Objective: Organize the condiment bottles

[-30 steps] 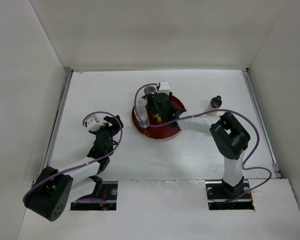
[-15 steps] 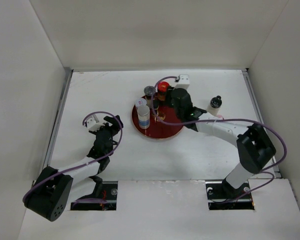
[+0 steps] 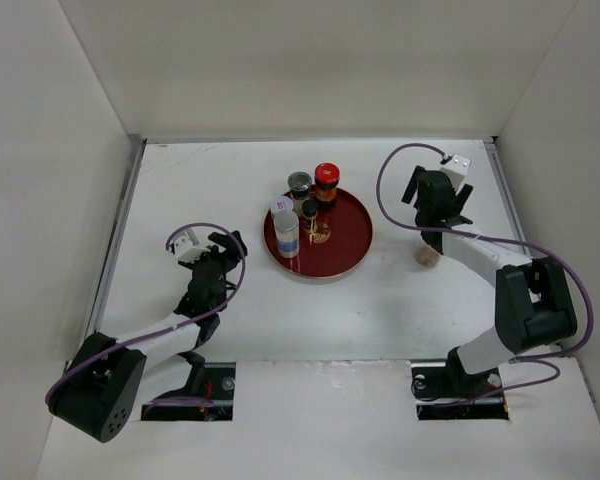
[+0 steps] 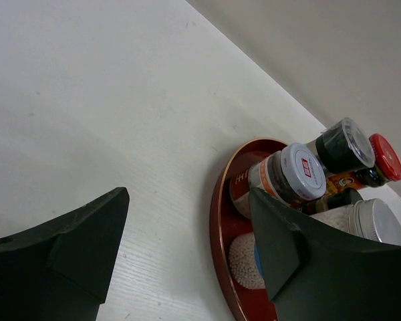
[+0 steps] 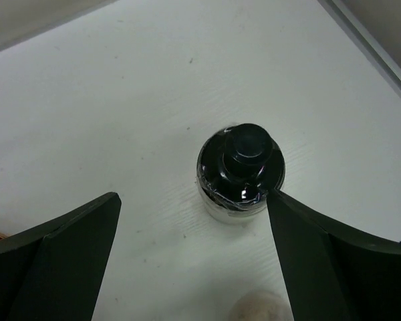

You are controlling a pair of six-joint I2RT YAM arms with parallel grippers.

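Note:
A red plate (image 3: 345, 240) holds several condiment bottles: a red-capped one (image 3: 326, 182), a dark-capped jar (image 3: 299, 185), a white-capped jar (image 3: 280, 206), a blue-label bottle (image 3: 287, 236) and a small dark bottle (image 3: 309, 214). My right gripper (image 3: 432, 205) is open above a black-capped jar (image 5: 240, 172) that stands on the table between its fingers (image 5: 60, 257), untouched. A pinkish bottle (image 3: 425, 257) stands just nearer. My left gripper (image 3: 220, 250) is open and empty, left of the plate (image 4: 220, 221). Its view shows the white cap (image 4: 302, 170) and red cap (image 4: 385, 157).
White walls enclose the table on three sides. A metal rail (image 3: 520, 230) runs along the right edge near the right gripper. The plate's right half is bare.
My right gripper left the plate and swung right to hover over the black-capped jar. The red-capped bottle now stands on the plate. The left arm has not moved.

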